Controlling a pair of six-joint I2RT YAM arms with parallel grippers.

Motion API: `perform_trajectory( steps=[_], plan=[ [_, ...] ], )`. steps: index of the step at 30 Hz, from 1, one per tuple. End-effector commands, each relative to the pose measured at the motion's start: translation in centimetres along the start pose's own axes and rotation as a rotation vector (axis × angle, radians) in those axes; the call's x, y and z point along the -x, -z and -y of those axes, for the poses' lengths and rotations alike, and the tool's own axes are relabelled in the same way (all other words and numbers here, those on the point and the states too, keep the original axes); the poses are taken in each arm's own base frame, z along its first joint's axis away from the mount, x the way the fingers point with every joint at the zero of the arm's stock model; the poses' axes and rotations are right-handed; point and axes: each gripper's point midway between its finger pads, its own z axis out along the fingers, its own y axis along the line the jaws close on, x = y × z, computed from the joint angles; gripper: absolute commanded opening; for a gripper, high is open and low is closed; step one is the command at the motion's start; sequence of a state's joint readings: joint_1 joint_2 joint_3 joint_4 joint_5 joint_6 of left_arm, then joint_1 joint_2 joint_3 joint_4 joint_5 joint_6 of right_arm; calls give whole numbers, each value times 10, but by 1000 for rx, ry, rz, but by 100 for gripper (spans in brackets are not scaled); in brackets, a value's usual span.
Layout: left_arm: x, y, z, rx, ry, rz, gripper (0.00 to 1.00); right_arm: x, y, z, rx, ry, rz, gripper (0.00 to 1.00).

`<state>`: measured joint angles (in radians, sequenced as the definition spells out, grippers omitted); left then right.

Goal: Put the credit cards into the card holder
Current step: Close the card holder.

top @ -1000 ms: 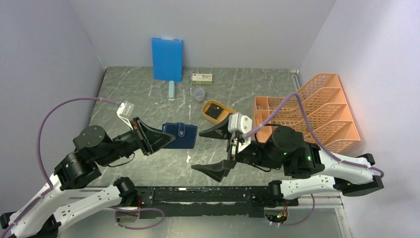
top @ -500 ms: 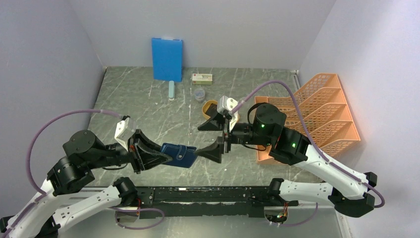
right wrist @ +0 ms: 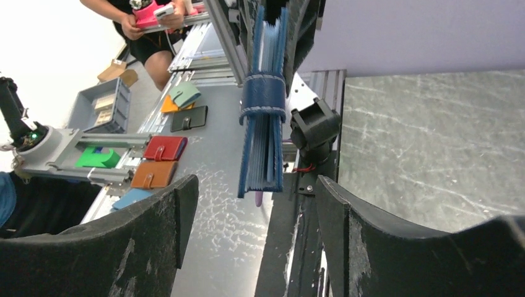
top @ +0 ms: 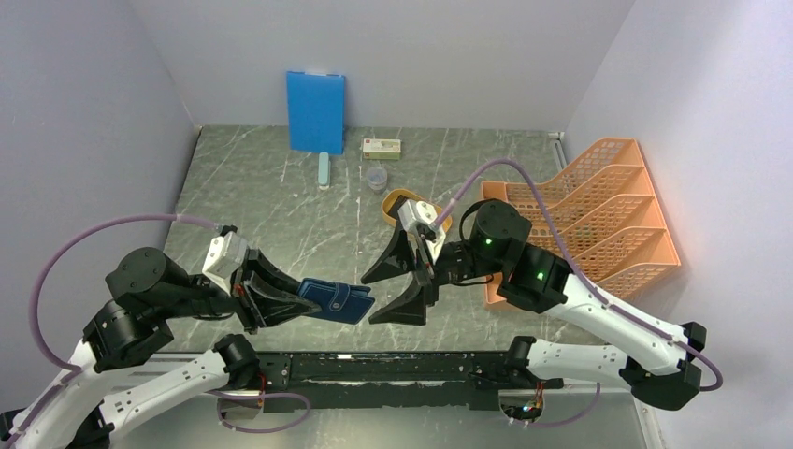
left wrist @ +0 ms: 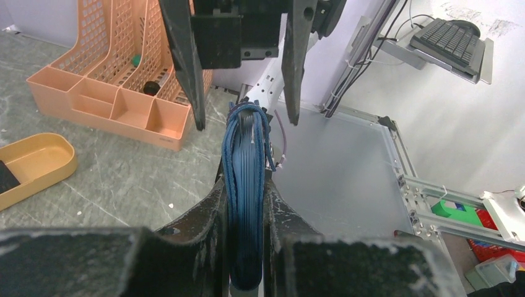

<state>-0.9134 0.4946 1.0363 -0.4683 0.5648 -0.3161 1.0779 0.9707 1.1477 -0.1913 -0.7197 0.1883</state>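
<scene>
My left gripper (top: 304, 299) is shut on the card holder (top: 338, 299), a dark navy folded case held above the table's near edge. In the left wrist view the card holder (left wrist: 247, 154) stands edge-on, pinched between my fingers (left wrist: 198, 216). My right gripper (top: 374, 297) is open, and its fingertips straddle the holder's free end without touching it. In the right wrist view the card holder (right wrist: 263, 136) hangs between my open fingers (right wrist: 155, 235), its clasp strap (right wrist: 263, 96) still wrapped round it. I cannot make out the credit cards. Something dark and flat lies in the yellow-orange tray (left wrist: 43, 161).
The yellow-orange tray (top: 395, 198) is partly hidden behind my right wrist. An orange mesh organiser (top: 608, 210) fills the right side. A blue board (top: 315, 110) leans on the back wall, with a small box (top: 382, 147), a cup (top: 376, 178) and a pale stick (top: 323, 171) near it.
My left arm has carried the card holder toward the table's near edge. My right gripper has swung in to the holder's free end, and its jaws have narrowed a little.
</scene>
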Motion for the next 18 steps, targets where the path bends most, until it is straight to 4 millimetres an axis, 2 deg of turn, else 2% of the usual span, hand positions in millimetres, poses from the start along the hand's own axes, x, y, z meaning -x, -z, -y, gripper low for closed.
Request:
perform_trajectory(
  steps=[1, 5, 11, 13, 15, 18],
  plan=[
    [27, 5, 19, -65, -69, 82, 5, 3, -3, -2, 26, -19, 37, 73],
    [26, 3, 18, -70, -64, 76, 5, 6, -7, 2, 24, -31, 60, 71],
    [27, 1, 17, -72, -64, 75, 5, 3, -13, 3, 39, -64, 62, 59],
    [26, 0, 15, -67, -60, 71, 5, 8, -14, 3, 45, -56, 83, 56],
    [26, -1, 15, -64, -58, 70, 6, 8, -16, 4, 47, -62, 84, 51],
    [25, -1, 15, -66, -54, 75, 8, 6, -18, 5, 51, -73, 75, 38]
  ],
)
